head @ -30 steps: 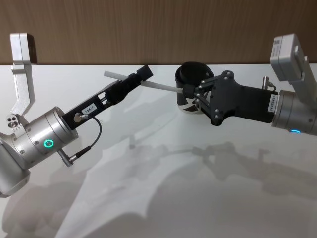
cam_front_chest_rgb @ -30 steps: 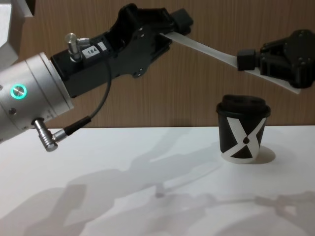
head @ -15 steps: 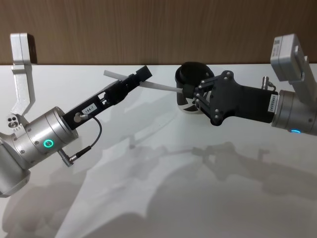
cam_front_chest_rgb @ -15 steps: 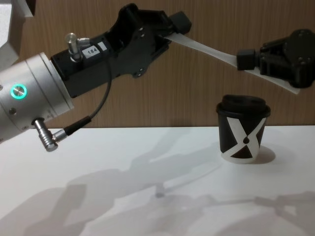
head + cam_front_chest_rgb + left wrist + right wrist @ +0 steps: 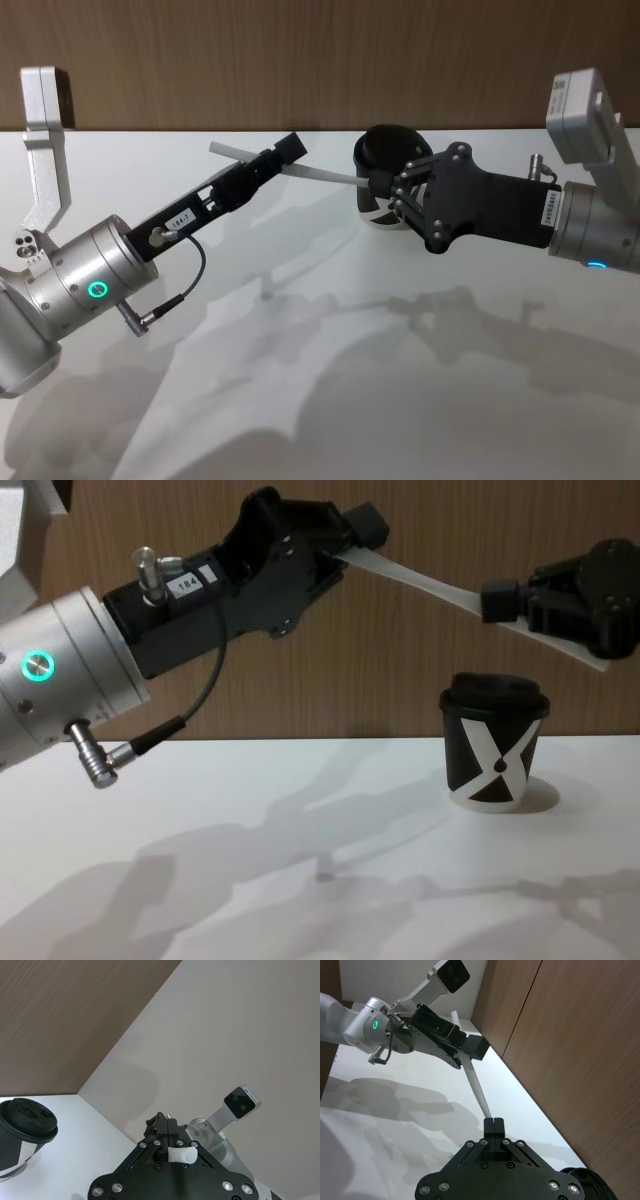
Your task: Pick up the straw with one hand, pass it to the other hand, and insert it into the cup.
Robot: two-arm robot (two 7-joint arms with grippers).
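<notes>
— Where is the long, thin white drinking straw [image 5: 325,177] found?
— It is held in the air above the white counter [image 5: 300,380] and is slanted downward toward the right.
— By what is it held?
— The fingers of the left gripper [image 5: 278,157], on the silver wrist with the green ring, are closed on its left part. The fingers of the black right gripper [image 5: 383,185] are closed on its right part.
— And the small black paper cup with the white X pattern and domed lid [image 5: 385,145]?
— It is stood upright on the counter beneath the right gripper, untouched by the straw.
</notes>
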